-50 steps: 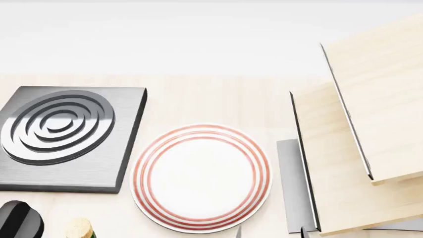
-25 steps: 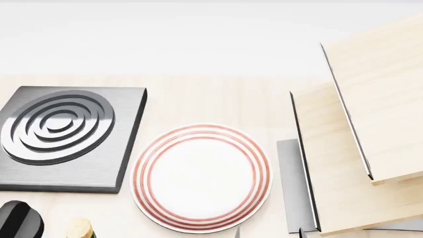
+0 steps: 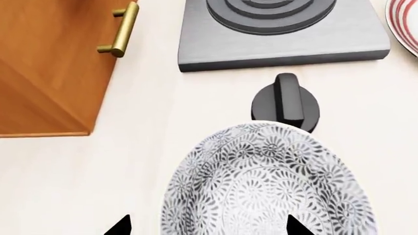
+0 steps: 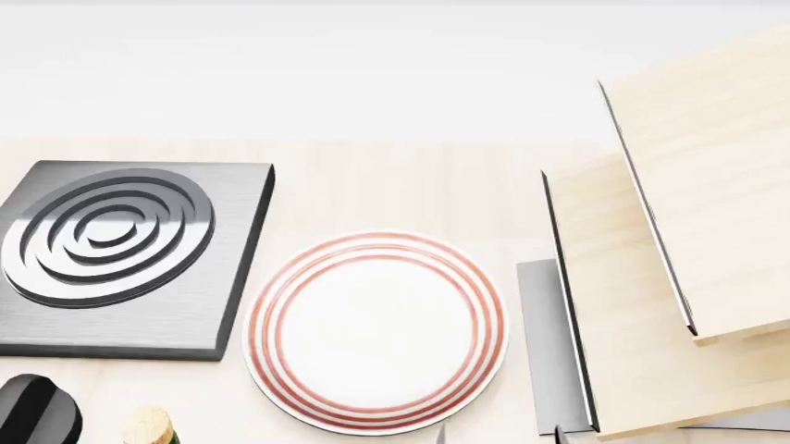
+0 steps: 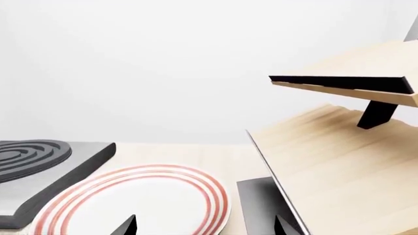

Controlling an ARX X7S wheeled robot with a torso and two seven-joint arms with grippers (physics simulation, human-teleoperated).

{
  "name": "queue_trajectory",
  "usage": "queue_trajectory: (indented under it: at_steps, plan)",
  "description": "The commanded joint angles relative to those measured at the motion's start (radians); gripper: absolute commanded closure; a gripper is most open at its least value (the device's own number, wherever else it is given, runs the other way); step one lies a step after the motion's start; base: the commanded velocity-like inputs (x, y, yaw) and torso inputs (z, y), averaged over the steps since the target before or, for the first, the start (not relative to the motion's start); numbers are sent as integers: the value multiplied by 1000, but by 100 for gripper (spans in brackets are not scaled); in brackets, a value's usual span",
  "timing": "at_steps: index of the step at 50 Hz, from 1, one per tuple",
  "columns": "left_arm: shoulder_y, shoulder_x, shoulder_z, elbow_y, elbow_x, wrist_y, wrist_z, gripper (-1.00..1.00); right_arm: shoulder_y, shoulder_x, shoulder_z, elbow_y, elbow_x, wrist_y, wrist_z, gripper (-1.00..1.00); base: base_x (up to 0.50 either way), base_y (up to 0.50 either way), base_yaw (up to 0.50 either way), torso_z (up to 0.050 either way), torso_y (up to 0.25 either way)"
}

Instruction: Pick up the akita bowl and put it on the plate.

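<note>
- We see almost no change in the head view against the two earlier frames: the tabletop [image 4: 370, 185], the burner [image 4: 124, 254] at left and the wooden rack [image 4: 667, 277] at right all sit where they did. We judge the base, torso and head are holding position.
- The plate [image 4: 376, 331], low in the middle of the head frame, is unmoved and bare, so the placing step is not yet done. In the right wrist view it lies at lower left, beside the burner.
- The bowl [image 3: 267, 183] is out of the head view. It shows only in the left wrist view, filling the lower middle of that frame, resting on the tabletop just short of the black knob [image 3: 285, 103].
- The left end effector [image 3: 205, 227] is spread: two dark tips show at the bottom edge, one left of the bowl over bare tabletop, the other over the bowl's patterned inside. We read this as straddling the rim ahead of a pinch; we cannot tell whether either tip touches.
- The right end effector [image 5: 205, 226] is also spread, its tips at the bottom edge, the left one over the plate's near side, the other over the dark slab at the foot of the rack, holding nothing.
- The one small change in the head view is a thin grey sliver at the bottom edge below the plate, which has shifted slightly. We cannot say what it is.
</note>
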Motion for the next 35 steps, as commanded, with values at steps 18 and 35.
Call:
queue_trajectory:
  at_steps: [18, 35]
  plan:
    - [51, 33, 17, 3, 102, 16, 75, -100, 8, 2, -11, 16, 1, -2, 8, -100, 0, 0, 0, 0, 0]
    - [75, 45, 40, -8, 165, 31, 111, -100, 13, 3, -17, 26, 4, -6, 11, -100, 0, 0, 0, 0, 0]
